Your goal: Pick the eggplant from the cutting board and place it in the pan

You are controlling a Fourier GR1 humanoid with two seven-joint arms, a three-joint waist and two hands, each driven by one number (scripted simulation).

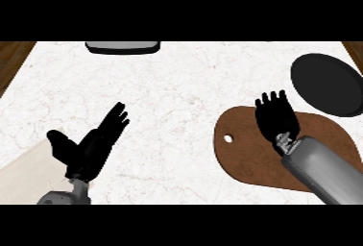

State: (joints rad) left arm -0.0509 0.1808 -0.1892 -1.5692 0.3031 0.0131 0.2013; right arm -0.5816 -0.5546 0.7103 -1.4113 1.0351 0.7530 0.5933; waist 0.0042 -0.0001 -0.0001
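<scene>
A brown cutting board (245, 153) with a small hole lies at the right of the white counter. The black pan (327, 84) sits just beyond it at the far right, partly cut off by the view's edge. My right hand (276, 120) hovers over the board's far part, fingers spread, pointing toward the counter's far edge. No eggplant shows; whatever lies under the hand is hidden. My left hand (89, 144) rests open at the lower left, fingers up, away from the board.
A grey, dark-rimmed object (122, 46) stands at the counter's far edge, left of centre. A pale beige slab (25, 178) shows at the lower left. Wooden strips border the counter's top corners.
</scene>
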